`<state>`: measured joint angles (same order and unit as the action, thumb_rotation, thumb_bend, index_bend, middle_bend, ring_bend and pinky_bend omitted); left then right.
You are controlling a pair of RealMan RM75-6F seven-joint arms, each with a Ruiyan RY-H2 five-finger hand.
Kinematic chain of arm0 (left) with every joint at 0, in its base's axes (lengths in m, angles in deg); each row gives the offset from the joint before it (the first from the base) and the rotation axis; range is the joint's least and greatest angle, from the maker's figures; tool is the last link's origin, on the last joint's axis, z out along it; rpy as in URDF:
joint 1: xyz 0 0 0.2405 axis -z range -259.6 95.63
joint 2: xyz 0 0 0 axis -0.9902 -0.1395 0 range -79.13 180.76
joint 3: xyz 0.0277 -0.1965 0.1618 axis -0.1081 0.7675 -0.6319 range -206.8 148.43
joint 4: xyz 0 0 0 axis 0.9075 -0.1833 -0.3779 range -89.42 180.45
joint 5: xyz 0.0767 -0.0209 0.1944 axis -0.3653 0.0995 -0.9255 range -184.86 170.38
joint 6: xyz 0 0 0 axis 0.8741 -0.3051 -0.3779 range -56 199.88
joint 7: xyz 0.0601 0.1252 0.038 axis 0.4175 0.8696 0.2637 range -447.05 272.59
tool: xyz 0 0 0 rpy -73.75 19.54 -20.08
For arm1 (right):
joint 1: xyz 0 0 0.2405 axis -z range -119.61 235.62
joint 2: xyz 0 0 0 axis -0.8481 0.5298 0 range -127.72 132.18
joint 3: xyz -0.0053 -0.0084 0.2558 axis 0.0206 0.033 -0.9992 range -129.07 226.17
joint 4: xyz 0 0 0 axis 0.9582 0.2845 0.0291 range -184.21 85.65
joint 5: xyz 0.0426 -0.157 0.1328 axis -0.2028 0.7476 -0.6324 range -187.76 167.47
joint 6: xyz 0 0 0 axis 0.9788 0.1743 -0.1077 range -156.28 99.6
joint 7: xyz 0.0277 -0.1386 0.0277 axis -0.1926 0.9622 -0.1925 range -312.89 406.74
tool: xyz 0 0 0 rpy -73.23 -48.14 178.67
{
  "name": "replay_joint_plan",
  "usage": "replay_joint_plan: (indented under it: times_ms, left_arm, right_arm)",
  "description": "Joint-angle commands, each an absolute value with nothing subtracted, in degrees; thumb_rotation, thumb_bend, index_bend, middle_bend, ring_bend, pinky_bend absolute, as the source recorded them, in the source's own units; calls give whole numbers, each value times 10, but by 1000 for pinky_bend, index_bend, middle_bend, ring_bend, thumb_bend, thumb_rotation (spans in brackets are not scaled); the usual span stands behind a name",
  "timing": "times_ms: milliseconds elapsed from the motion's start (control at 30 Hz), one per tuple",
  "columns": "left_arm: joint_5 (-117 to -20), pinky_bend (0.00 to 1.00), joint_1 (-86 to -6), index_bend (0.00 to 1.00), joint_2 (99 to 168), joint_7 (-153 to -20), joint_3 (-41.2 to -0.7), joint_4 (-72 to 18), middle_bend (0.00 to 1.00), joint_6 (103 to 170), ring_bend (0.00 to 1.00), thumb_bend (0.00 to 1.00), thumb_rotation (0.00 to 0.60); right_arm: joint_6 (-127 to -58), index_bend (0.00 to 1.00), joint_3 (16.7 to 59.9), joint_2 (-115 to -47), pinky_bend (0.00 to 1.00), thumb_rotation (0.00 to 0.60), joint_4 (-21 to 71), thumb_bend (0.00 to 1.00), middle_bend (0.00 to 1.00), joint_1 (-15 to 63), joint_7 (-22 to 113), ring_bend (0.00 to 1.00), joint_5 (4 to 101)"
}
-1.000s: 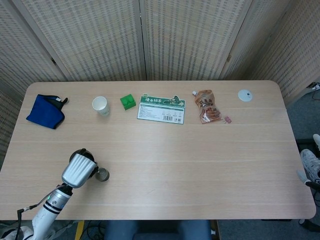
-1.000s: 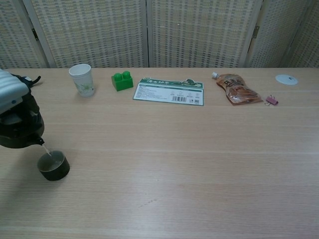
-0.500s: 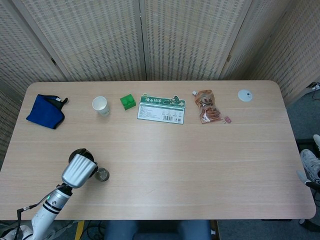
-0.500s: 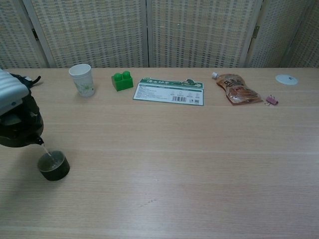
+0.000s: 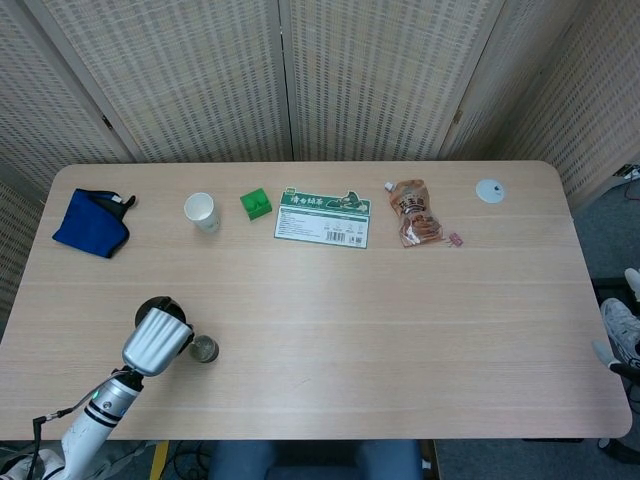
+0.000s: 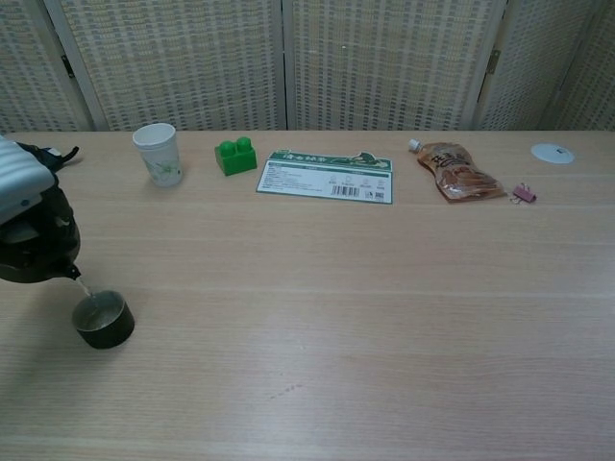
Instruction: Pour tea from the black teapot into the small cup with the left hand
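From the head view, the left robot hand (image 5: pixel 157 340) covers the black teapot (image 5: pixel 158 306), with the small cup (image 5: pixel 204 348) just right of it on the table (image 5: pixel 400 320). From the chest view, the teapot, held tilted, has its spout above the cup; a thin stream falls in.

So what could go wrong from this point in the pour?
1. The small cup looks filled close to its rim while the black teapot held by the left hand is tipped over it with a thin stream falling; pouring on could overflow onto the table.
2. The spout sits just above the cup's left edge, so a slight drift could send tea outside it.
3. Lowering the teapot might knock the cup.
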<state>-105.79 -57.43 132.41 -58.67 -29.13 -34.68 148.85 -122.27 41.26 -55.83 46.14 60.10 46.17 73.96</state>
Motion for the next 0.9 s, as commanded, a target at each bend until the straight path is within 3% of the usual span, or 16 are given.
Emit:
replay_joint_plan:
  times_ms: [33, 900]
  left_arm:
    - [-1058, 469, -574, 1000, 1324, -588, -291, -347, 1000, 1489, 1000, 390, 600]
    - [-1053, 469, -577, 1000, 1326, -602, -289, -346, 1000, 1492, 1000, 390, 600]
  right_arm:
    - [-1223, 69, 413, -558, 2, 600, 462, 137, 81, 601, 462, 0, 740]
    - [-1224, 70, 413, -558, 2, 600, 464, 137, 81, 602, 463, 0, 740]
